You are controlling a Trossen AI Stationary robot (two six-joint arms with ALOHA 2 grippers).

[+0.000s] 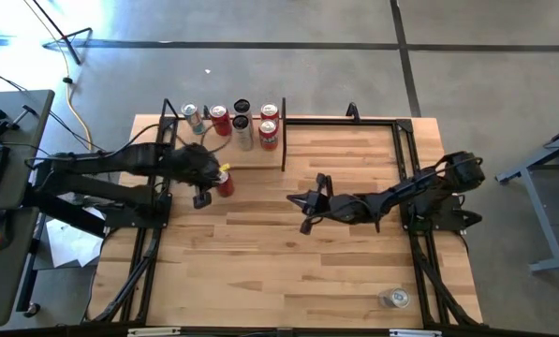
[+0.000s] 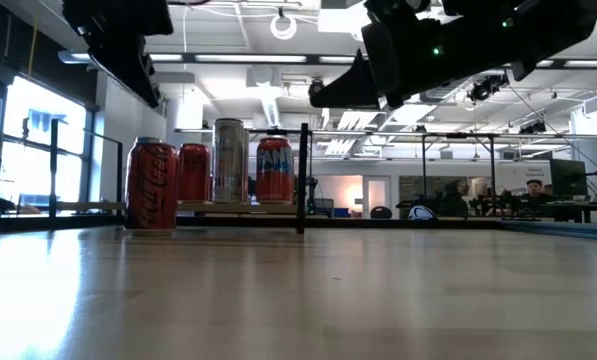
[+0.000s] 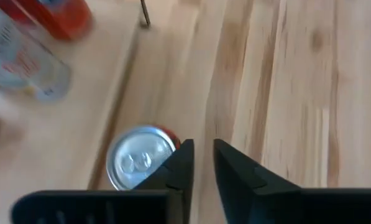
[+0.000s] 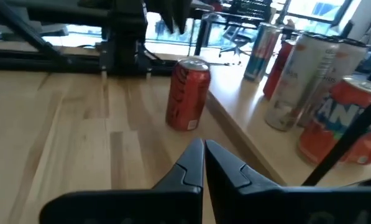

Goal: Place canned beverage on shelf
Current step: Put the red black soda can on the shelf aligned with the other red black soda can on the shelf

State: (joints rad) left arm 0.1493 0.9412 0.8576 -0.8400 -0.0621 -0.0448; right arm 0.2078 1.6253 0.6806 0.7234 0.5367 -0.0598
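I see a pale planked wooden table (image 1: pixel 288 253) on a grey concrete floor, an open office with ceiling lights beyond it; the low pale-wood shelf with thin black metal uprights (image 1: pixel 260 159) sits at the far left edge, carrying several upright cans, red, orange and silver. The red cylindrical soda can with a silver top (image 1: pixel 225 181) stands on the table just beside the shelf's front edge; my left gripper (image 1: pixel 202 198) hovers above it, fingers slightly parted, holding nothing. My right gripper (image 1: pixel 309 213) hangs over mid-table, fingers closed and empty; bare boards lie ahead; another silver-topped can (image 1: pixel 395 299) stands near the front right corner.
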